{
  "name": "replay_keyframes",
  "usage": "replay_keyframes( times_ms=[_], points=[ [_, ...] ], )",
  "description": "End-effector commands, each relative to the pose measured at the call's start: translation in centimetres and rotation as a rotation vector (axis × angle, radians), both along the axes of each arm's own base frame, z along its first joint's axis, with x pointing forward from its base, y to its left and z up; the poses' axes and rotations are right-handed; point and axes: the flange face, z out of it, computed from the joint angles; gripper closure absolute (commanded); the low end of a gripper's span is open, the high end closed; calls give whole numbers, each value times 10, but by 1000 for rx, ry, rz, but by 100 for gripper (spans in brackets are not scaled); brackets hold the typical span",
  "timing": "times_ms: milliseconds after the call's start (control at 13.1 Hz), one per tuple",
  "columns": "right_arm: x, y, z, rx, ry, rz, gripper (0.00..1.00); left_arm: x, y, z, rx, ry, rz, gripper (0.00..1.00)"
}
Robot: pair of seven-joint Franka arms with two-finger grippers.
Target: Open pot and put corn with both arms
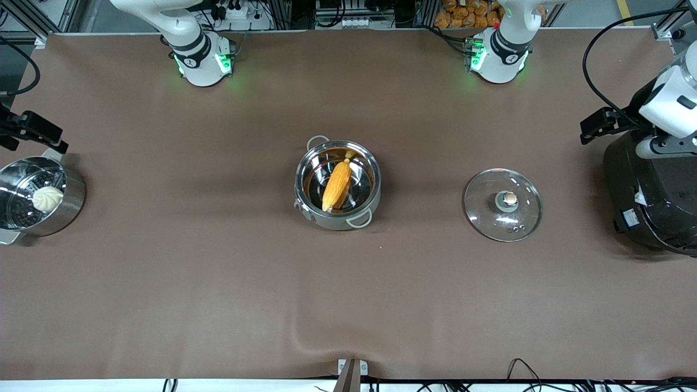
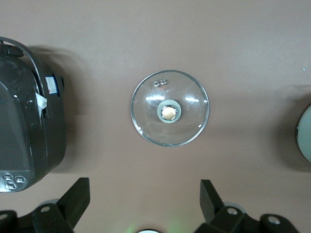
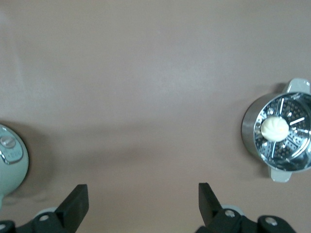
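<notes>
Front view, largest item first: table [image 1: 163,283], brown-covered, carries the pot [image 1: 337,185] at its middle, lid off, with the corn [image 1: 336,186] lying inside, long axis slanting from the rim nearer the camera up to the pale tip toward the robot bases. Glass lid [image 1: 502,204], knob up, rests flat on the table toward the left arm's end, well apart from the pot. Left pincer [image 2: 141,204] hangs over bare table beside that lid with fingers spread wide and empty; right pincer [image 3: 141,204], likewise spread and empty, hangs near the steamer pot [image 3: 282,138]; by my judgement neither has any grasp left to make.
</notes>
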Motion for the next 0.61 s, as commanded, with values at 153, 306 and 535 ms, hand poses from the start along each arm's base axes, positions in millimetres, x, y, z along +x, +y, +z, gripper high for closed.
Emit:
replay_keyframes(
  times_ms=[153,306,535],
  points=[
    [-18,3,-2,2,82,10,0,-5,6,17,-22,1,-42,0],
    [-19,6,-2,3,87,16,0,-4,4,16,-23,1,-47,0],
    [-22,7,1,4,98,17,0,-2,2,14,-24,3,-60,0]
  ],
)
